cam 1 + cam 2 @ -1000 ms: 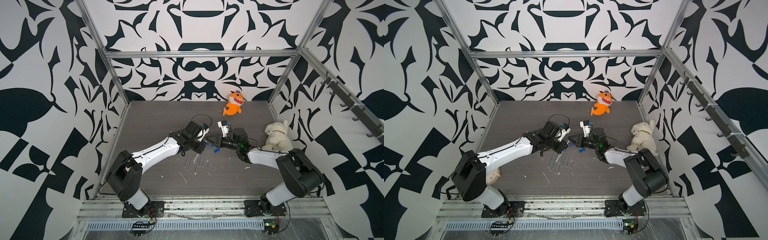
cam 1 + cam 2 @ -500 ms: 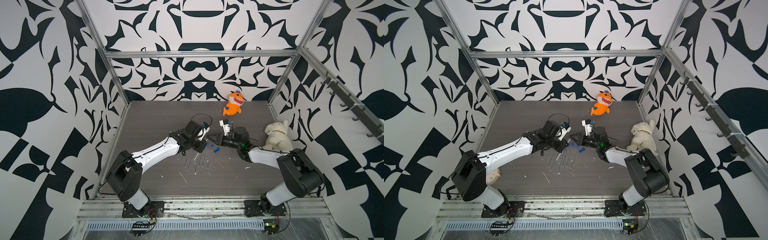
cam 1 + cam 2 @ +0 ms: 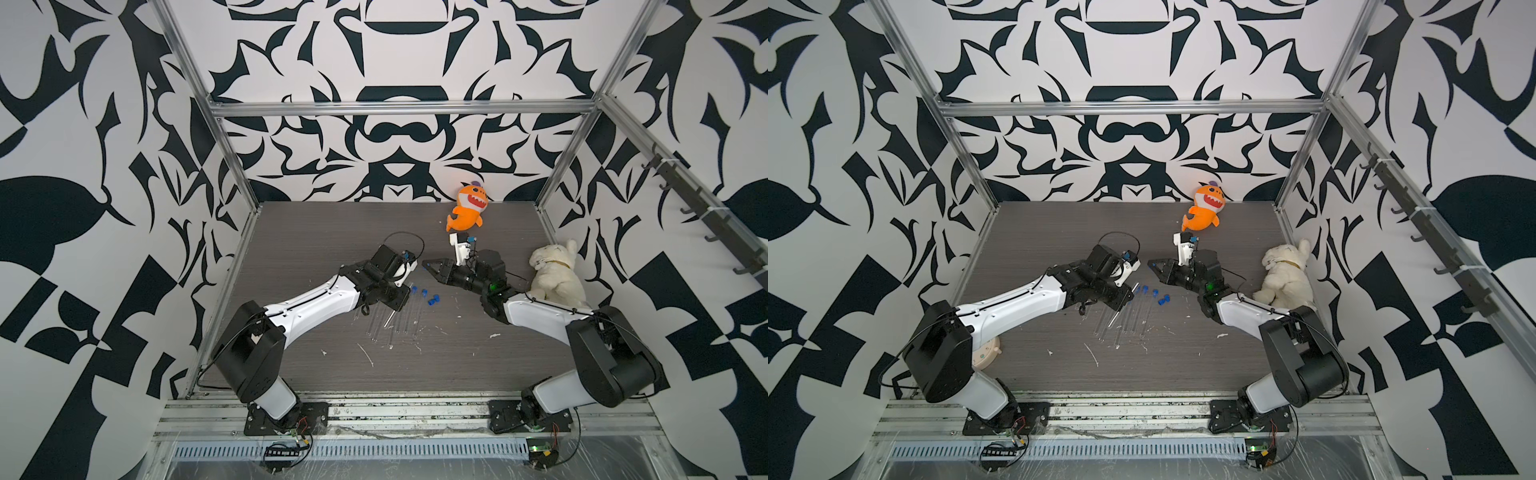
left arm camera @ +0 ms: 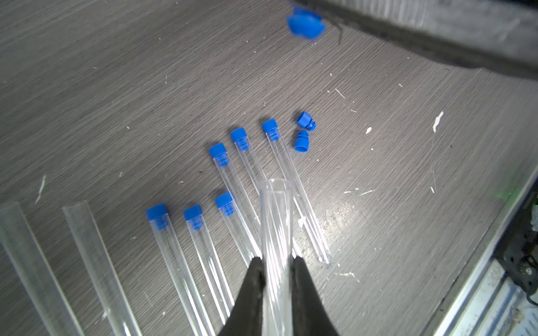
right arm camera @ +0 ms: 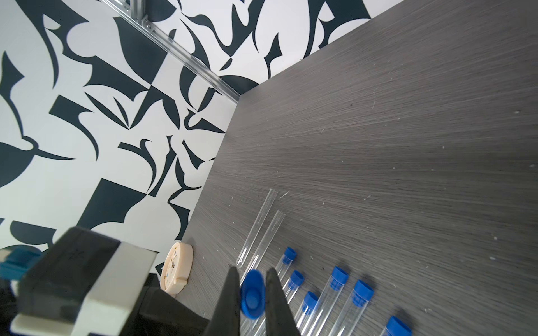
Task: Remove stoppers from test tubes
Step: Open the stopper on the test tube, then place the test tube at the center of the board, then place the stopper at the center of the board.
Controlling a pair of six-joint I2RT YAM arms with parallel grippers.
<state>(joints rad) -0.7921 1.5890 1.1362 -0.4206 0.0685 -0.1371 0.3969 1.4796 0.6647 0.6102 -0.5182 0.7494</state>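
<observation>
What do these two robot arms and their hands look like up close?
Both the left arm and right arm have glossy white shells between bulky black joints, bolted to black base plates. The left hand and right hand each end in two slim, tapered black fingers. A thin black cable loops above the left wrist; a small green light glows on the right.

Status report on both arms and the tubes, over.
Left gripper shut on an uncapped tube. Right gripper shut on a blue stopper, clear of the tube. Six capped tubes on the table. Nothing blocking.
</observation>
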